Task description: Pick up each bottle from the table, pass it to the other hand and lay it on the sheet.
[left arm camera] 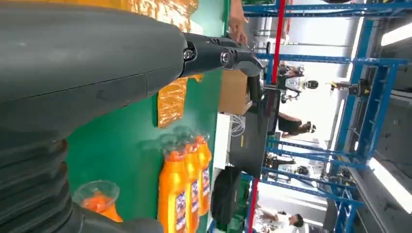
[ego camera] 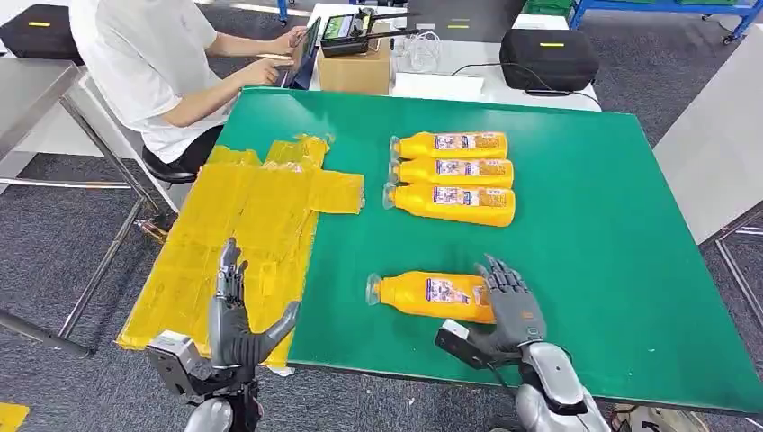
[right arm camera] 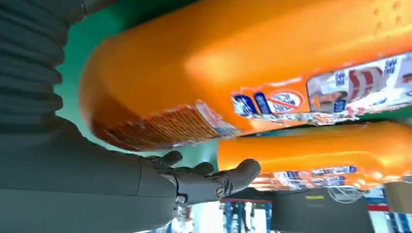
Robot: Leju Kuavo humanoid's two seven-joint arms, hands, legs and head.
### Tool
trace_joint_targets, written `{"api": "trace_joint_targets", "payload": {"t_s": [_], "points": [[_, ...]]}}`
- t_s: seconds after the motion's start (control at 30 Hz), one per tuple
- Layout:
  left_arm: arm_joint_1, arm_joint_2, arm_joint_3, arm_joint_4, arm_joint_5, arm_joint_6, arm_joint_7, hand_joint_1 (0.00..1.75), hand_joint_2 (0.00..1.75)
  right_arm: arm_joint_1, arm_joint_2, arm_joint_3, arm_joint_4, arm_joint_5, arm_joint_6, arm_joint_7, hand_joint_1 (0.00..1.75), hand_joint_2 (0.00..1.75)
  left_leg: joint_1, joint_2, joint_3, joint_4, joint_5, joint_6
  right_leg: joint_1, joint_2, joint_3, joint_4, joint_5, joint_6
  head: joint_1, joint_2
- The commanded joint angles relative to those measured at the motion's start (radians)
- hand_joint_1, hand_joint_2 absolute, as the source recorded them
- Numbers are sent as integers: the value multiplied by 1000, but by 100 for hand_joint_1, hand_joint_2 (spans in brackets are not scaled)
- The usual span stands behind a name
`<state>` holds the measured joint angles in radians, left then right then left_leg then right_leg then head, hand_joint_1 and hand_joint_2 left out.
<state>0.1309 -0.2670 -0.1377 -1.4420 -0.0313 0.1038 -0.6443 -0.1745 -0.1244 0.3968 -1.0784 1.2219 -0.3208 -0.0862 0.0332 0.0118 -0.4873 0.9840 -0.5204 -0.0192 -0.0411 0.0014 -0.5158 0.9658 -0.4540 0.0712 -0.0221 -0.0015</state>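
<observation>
Reaching at lower centre, I lay my right hand [ego camera: 509, 303], fingers spread, on the near bottle [ego camera: 430, 295] to grasp it, while my left hand [ego camera: 236, 322] waits empty and spread over the sheet [ego camera: 261, 202] for the pass.

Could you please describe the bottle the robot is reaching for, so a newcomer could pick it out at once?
On the green table, three orange bottles lie side by side near the far edge. A fourth bottle lies alone near the front edge, cap pointing at the yellow sheet. Only it has the right hand at its base.
</observation>
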Motion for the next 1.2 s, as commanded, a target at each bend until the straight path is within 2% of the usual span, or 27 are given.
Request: {"api": "trace_joint_targets", "payload": {"t_s": [0.03,0.13,0.17,0.2,0.23,0.27,0.4,0.43,0.47,0.6,0.63,0.7,0.8,0.87,0.9,1.03,1.07,1.13,1.2], "points": [[-41,16,-11,61,5,-1,5,0,175,-109,26,70,183,0,1,-19,0,175,0,0,4,-4,0,3,2,1,3,-4,1,-6,0,0],[-39,17,-8,58,5,1,5,0,175,-125,24,98,198,-4,34,-20,0,175,0,1,4,-2,0,2,1,1,3,-2,0,-4,0,0],[-41,16,-7,59,5,1,4,0,175,-128,16,106,202,-13,50,-22,10,175,1,0,5,-4,0,3,2,1,4,-4,1,-5,0,0],[-41,16,-7,59,5,1,4,0,175,-128,14,105,202,-15,50,-23,10,175,0,0,3,-2,0,2,1,1,3,-2,0,-4,0,0],[-43,17,-8,61,6,1,3,0,175,-131,8,107,209,-24,61,-27,154,175,1,0,4,-4,0,3,2,1,4,-4,1,-5,0,0],[-43,17,-7,60,6,1,2,0,175,-135,3,111,216,-30,72,-29,164,175,0,0,3,-2,0,2,1,0,3,-2,0,-4,0,0],[-44,18,-6,61,7,1,2,0,175,-143,-13,124,236,-71,134,-25,169,175,0,-1,3,-2,0,2,1,0,3,-2,0,-3,0,0],[-44,19,-5,63,7,1,2,0,175,-156,-22,141,257,-79,195,-15,159,175,0,-1,5,-3,1,3,1,-1,4,-3,1,-5,0,0],[-46,20,-4,67,7,3,2,0,175,-169,-36,160,272,-92,223,-17,157,175,0,-1,5,-2,0,2,1,0,4,-2,0,-3,0,0],[-47,20,-3,67,7,3,2,0,175,-170,-38,159,273,-94,223,-18,157,175,0,-1,11,-2,0,2,1,-1,10,-3,0,-3,0,0],[-47,20,-3,69,7,3,2,0,175,-175,-38,162,282,-101,234,-12,175,175,1,-2,12,-4,2,3,2,-2,11,-6,2,-5,0,0],[-51,21,-3,74,7,5,1,0,175,-213,-44,197,327,-126,294,-3,175,175,1,-2,12,-3,2,3,2,-1,11,-5,2,-5,0,0],[-58,17,2,82,8,6,0,0,175,-257,-19,212,396,-166,293,-7,175,175,1,0,14,-2,1,2,2,1,12,-4,1,-4,0,0],[-62,18,0,88,8,7,-2,0,175,-262,-6,206,410,-230,292,-48,175,175,0,2,17,-2,0,2,1,2,14,-3,1,-3,0,0],[-62,19,-1,85,9,6,-5,0,175,-248,0,187,390,-278,268,-88,175,175,1,1,16,-3,2,3,2,1,14,-5,3,-5,0,0],[-58,20,-2,79,11,6,-6,0,175,-223,-1,175,346,-318,260,-103,175,175,1,0,16,-3,3,3,2,0,15,-5,3,-5,0,0],[-56,23,-4,75,13,5,-8,0,175,-197,5,153,304,-374,245,-155,175,175,1,1,19,-2,1,2,2,1,17,-4,2,-4,0,0],[-52,25,-10,67,25,-5,-13,0,175,-126,24,104,171,-489,219,-258,175,175,1,0,19,-2,1,2,2,1,18,-4,1,-4,1,0],[-40,24,-18,58,24,-2,-12,0,175,-42,63,69,-18,-540,159,-286,175,175,1,0,20,-3,1,2,2,0,18,-4,1,-5,0,0]]}}
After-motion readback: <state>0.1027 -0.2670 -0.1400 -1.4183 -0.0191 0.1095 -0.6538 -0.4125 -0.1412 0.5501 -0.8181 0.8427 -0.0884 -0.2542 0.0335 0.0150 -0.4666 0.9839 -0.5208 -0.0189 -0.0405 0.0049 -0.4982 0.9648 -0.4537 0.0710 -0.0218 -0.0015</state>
